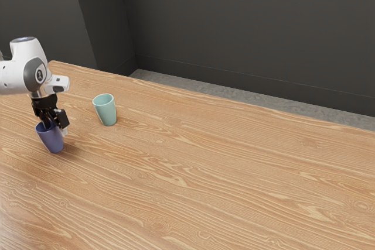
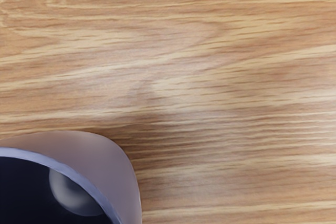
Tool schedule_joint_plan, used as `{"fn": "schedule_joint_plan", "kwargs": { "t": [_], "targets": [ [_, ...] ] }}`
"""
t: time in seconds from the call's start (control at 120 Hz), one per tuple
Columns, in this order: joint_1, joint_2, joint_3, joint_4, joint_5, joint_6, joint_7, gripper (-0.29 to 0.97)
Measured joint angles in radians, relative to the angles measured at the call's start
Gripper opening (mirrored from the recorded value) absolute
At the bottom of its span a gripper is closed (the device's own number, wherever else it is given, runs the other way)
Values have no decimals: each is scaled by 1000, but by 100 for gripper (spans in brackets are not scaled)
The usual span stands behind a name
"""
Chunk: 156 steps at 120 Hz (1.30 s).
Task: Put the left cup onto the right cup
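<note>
Wooden table (image 1: 234, 162) carries a teal cup (image 1: 105, 109); my gripper (image 1: 54, 125) appears open around the rim of the purple cup (image 1: 51, 140), which I judge light, stiff and slick.

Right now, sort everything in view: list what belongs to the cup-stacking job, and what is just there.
Job: blue cup, at the arm's end; teal cup, upright, standing apart from the blue one.

Just there: table, floor, wall.
</note>
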Motion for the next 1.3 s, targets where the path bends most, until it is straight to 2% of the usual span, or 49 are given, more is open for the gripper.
{"fn": "schedule_joint_plan", "kwargs": {
  "t": [0.408, 0.925, 1.3],
  "targets": [
    [4, 7, 1, 0, -2, 15, 2, 58],
    [5, 10, 3, 0, -2, 24, 5, 36],
    [5, 14, 3, 1, -1, 25, 5, 25]
  ]
}}
